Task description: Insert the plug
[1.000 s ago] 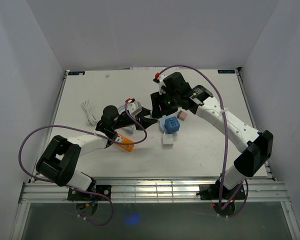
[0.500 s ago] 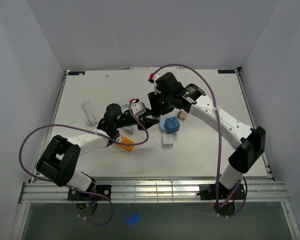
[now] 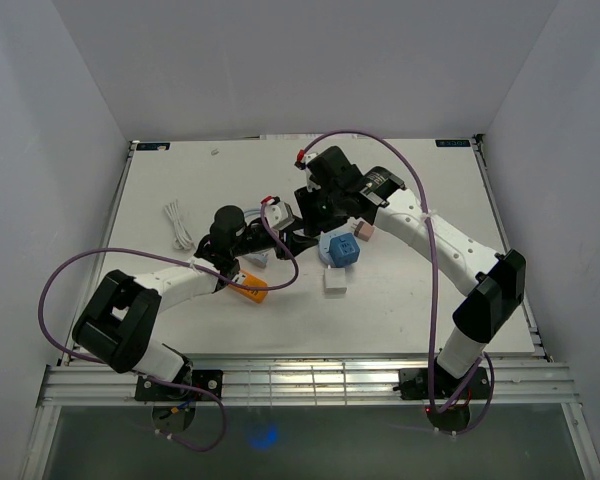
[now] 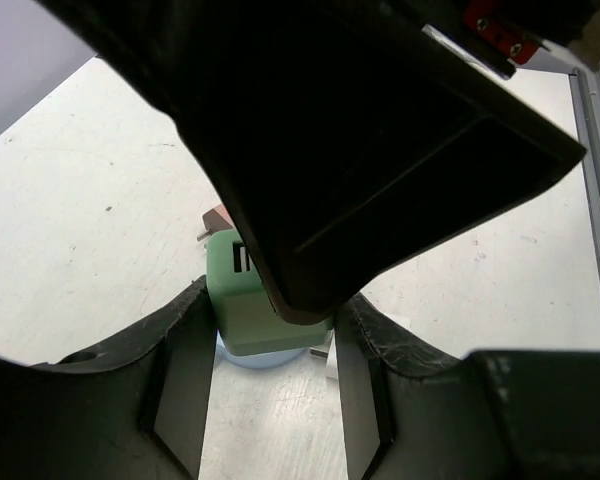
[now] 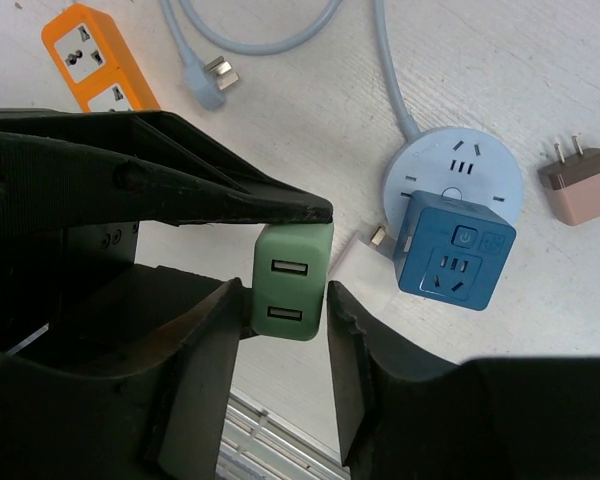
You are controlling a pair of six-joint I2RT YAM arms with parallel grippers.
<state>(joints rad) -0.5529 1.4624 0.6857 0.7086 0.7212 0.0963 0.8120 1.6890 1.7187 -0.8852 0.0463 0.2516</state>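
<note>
Green plug (image 5: 292, 282), blue cube socket (image 5: 454, 250), orange power strip (image 5: 98, 58), pink adapter (image 5: 580, 186), white table (image 5: 540, 60)

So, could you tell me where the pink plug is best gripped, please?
Grip the pink plug across its boxy body's flat sides, coming from above: it lies flat on the table, prongs sticking out sideways, so this leaves them free.
</note>
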